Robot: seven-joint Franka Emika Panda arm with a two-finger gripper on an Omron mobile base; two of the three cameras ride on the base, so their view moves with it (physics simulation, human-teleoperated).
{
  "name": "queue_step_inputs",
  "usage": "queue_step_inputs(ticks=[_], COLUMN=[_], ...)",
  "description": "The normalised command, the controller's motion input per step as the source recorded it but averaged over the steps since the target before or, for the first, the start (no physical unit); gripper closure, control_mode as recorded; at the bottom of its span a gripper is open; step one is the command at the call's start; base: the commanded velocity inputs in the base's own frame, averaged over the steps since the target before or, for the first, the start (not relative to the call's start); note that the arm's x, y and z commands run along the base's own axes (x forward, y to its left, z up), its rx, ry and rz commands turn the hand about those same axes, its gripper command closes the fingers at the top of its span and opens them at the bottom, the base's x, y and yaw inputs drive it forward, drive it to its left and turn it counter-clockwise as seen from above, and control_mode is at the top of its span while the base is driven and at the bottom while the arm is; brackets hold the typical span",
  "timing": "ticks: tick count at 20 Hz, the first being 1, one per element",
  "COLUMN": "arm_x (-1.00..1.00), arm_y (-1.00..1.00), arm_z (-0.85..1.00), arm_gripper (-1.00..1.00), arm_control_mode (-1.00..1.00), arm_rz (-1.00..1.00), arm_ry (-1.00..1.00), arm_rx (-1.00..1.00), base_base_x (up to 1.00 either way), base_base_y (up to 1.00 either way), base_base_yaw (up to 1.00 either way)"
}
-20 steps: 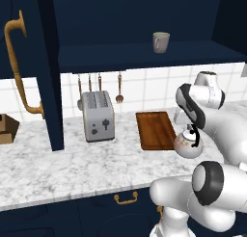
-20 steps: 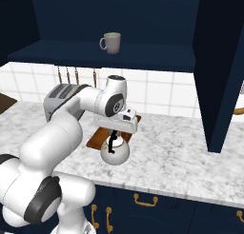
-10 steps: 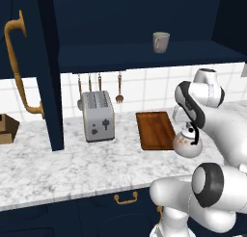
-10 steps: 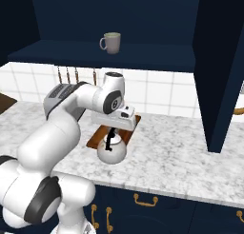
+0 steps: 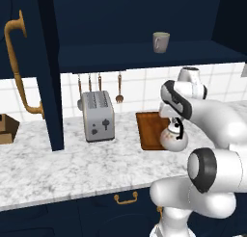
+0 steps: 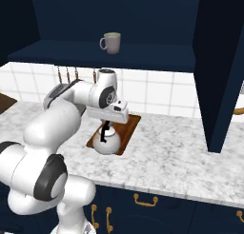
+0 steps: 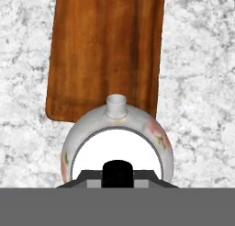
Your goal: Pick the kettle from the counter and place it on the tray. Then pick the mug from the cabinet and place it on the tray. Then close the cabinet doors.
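The tool (image 6: 107, 129) is clamped on the black arched handle of the kettle (image 6: 106, 143), fingers narrow around it, and the kettle hangs from it at the near end of the tray (image 6: 126, 133). In the hand view the kettle (image 7: 117, 142) shows from above as a round white body with faint pink floral marks and a short spout that points toward the tray (image 7: 108, 46); its near side is cut off at the lower edge there. Whether the kettle's base touches anything cannot be told.

The tray is a flat rectangular brown board with streaked wood grain and a low rim, lying on the desk (image 5: 62, 166), a white-grey marbled stone top that runs left to right. The kettle covers the tray's near right part in the left base view.

Left of the tray stands a silver toaster (image 5: 98, 116) with two slots. Behind it, utensils (image 5: 119, 88) hang against white square wall tiles. A cardboard box (image 5: 6, 129) sits at the far left, cut by the frame.

Below the desk are navy drawers with brass pulls (image 5: 126, 198). Above, the cabinet (image 6: 157, 52) is open, dark inside, and the grey-beige mug (image 6: 111, 42) stands on its shelf with its loop handle to the left. The cabinet doors (image 5: 46, 72) stand open, one at each side, with curved brass handles.
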Motion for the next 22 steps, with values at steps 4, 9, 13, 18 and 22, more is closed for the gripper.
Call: queue_step_inputs(ticks=[4,9,13,18,22], arm_x=[0.56,0.43,0.47,0.47,0.45], arm_y=[0.19,0.05,0.0,0.0,0.0], arm_z=[-0.21,-0.27,-0.05,-0.04,-0.13], arm_gripper=[1.0,1.0,1.0,1.0,1.0], arm_control_mode=[-1.0,-1.0,-1.0,-1.0,-1.0], arm_rz=[0.0,0.0,0.0,0.0,0.0], arm_ry=[-0.01,-0.02,0.0,-0.01,-0.01], arm_rx=[-0.01,-0.02,0.0,0.0,0.0], base_base_x=[0.0,0.0,0.0,0.0,0.0], base_base_y=[0.0,0.0,0.0,0.0,0.0], base_base_yaw=[0.0,0.0,0.0,0.0,0.0])
